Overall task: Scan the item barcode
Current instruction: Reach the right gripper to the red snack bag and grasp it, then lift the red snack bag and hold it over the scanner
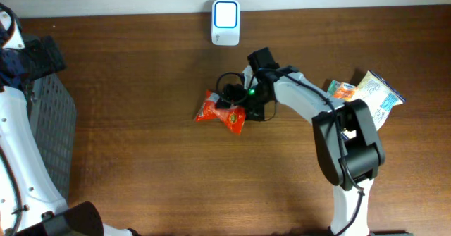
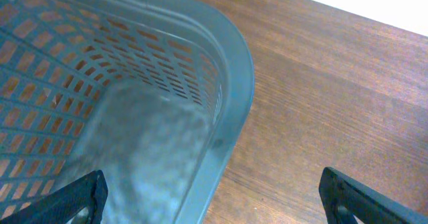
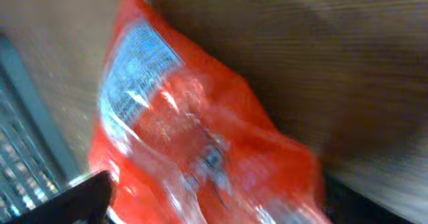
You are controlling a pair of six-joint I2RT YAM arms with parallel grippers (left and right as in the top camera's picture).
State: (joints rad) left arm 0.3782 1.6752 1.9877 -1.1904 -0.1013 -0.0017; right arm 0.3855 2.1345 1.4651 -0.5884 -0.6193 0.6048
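While the left jaws are standing wide apart with nothing between them, their two dark fingertips [image 2: 73,197] are showing at the bottom corners of the left wrist view, hanging over the rim of a grey slatted basket [image 2: 234,70] where it is meeting the brown wooden tabletop [image 2: 334,83]. At the right arm [image 1: 303,95], the right jaws are also standing apart, and a red packet [image 3: 200,137] is lying between them, filling most of the blurred right wrist view; whether either fingertip is touching its wrapper I cannot tell. A pale printed panel [image 3: 134,70] is facing the camera on the packet's upper part, too blurred to read. From overhead, the packet is lying on the tabletop near the middle, with the arm reaching to it from the right. Past the arm, toward the right edge, more packets [image 1: 370,95] in orange, white and blue are lying in a small heap. Farthest back, a white scanner [image 1: 225,22] with a lit square face is sitting at the tabletop's rear edge, well apart from the red packet and almost straight behind it.
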